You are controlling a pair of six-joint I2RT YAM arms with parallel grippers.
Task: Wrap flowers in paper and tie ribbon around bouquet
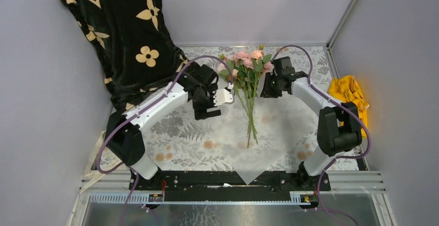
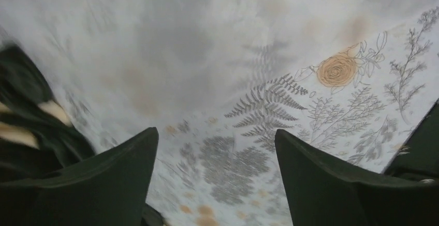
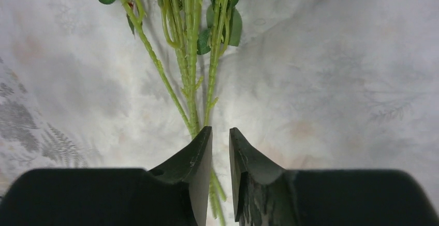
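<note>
The flowers lie on the paper at mid table, pink heads far, thin green stems running toward me. The paper is a translucent white sheet set as a diamond. My left gripper hovers at the sheet's left edge, just left of the flowers. In the left wrist view its jaws stand wide open and empty, over the patterned cloth with the paper beyond. My right gripper hangs right of the leaves. It is open by a narrow gap above the stems, gripping nothing. A cream ribbon lies at the table's near left edge.
A grey leaf-patterned tablecloth covers the table. A black cloth with cream flower shapes hangs at the far left, down to the table. A yellow cloth lies at the right edge. Walls close in on three sides.
</note>
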